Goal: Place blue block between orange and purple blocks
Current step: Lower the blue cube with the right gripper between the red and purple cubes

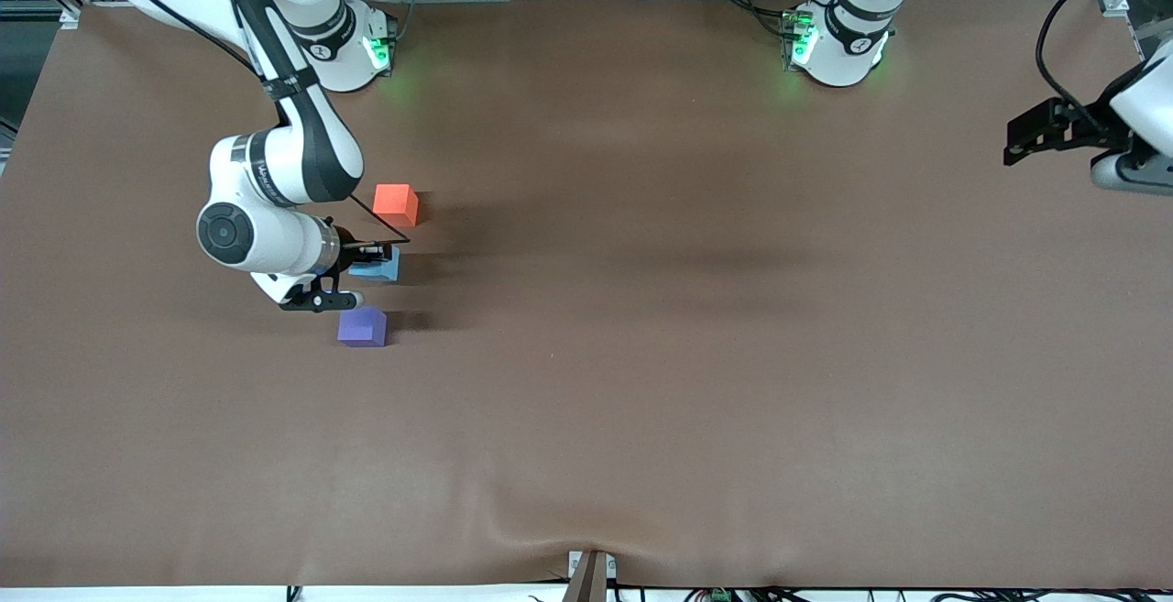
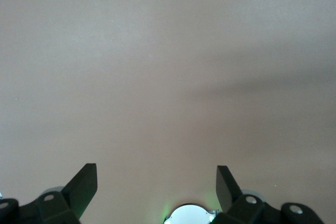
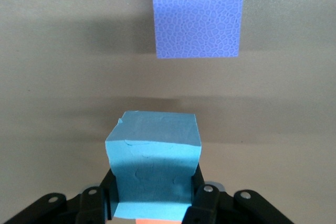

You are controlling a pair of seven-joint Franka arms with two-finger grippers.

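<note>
Front view: the right hand [image 1: 367, 265] holds the small light sky-blue matte cube [image 1: 383, 266] in the gap between the bright orange-red matte cube [image 1: 396, 203], farther from the camera, and the violet-purple matte cube [image 1: 362, 325], nearer. The left hand [image 1: 1031, 133] waits over the brown table [image 1: 687, 355] at the left arm's end.

Left wrist view: its fingers [image 2: 84, 184] stand wide apart, empty.

Right wrist view: fingers [image 3: 206, 200] are closed on the blue cube [image 3: 154, 166]; the purple cube [image 3: 198, 14] lies just ahead. Positioning looks nearly done; release remains. No readable writing.
</note>
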